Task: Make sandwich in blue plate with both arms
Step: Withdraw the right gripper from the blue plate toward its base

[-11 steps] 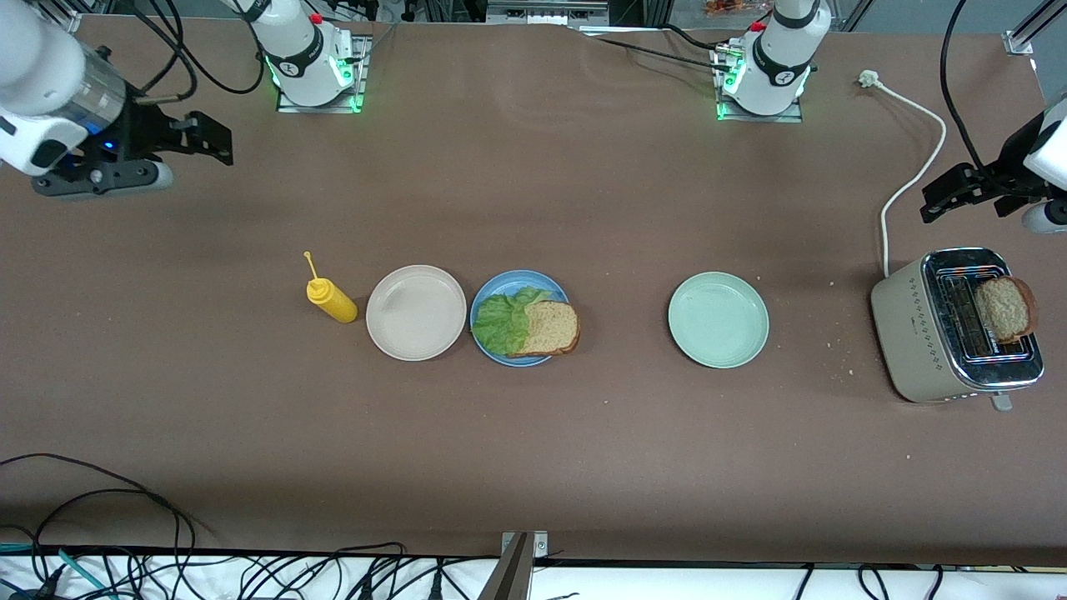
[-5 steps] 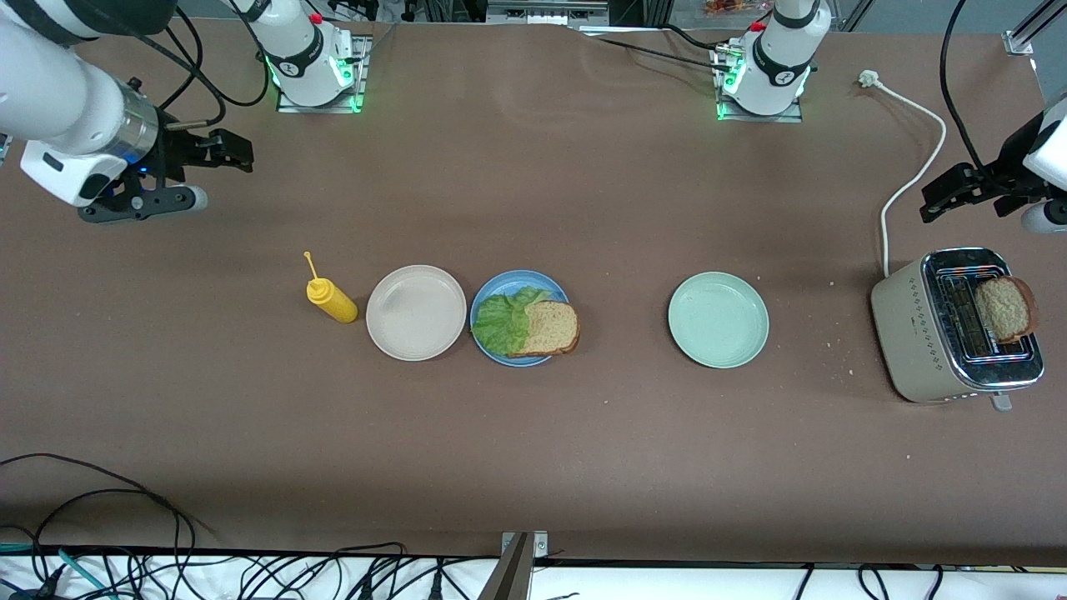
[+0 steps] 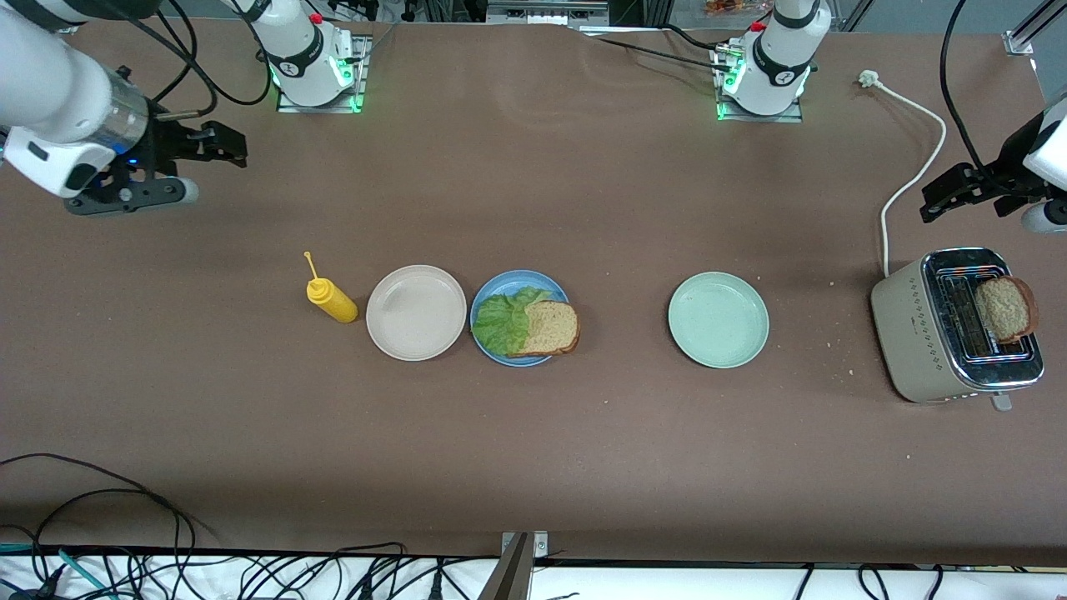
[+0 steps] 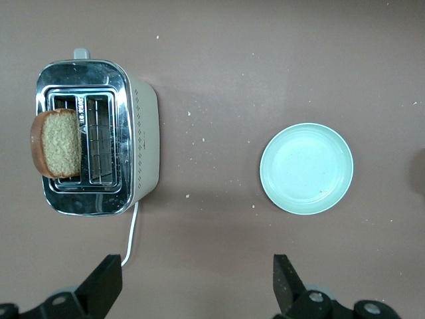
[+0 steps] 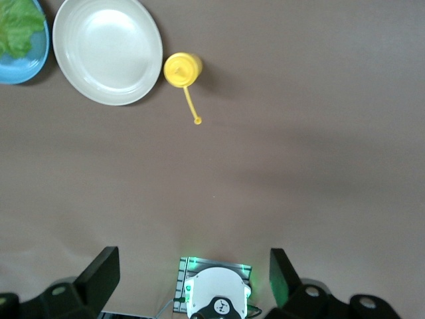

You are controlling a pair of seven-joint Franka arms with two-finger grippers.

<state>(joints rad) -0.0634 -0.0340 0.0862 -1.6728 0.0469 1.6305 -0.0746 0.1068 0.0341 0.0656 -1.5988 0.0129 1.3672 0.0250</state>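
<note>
Both grippers hang open and empty over bare table, away from the blue plate.

The left gripper (image 4: 192, 292) hovers with its fingers (image 4: 106, 282) spread wide, holding nothing, above the table at the left arm's end, near the toaster (image 3: 954, 329), where one bread slice (image 3: 1004, 308) stands up out of a slot. The right gripper (image 5: 192, 282) is equally wide open and empty over the table at the right arm's end. Out from there stand the yellow squeeze bottle (image 3: 331, 298), then the beige plate (image 3: 416, 312), then the blue plate (image 3: 492, 350) just beside it, carrying a lettuce leaf (image 3: 500, 321) and a second bread slice (image 3: 550, 327) lying partly over the leaf. The pale green plate (image 3: 718, 319) sits between the blue plate and the toaster.
</note>
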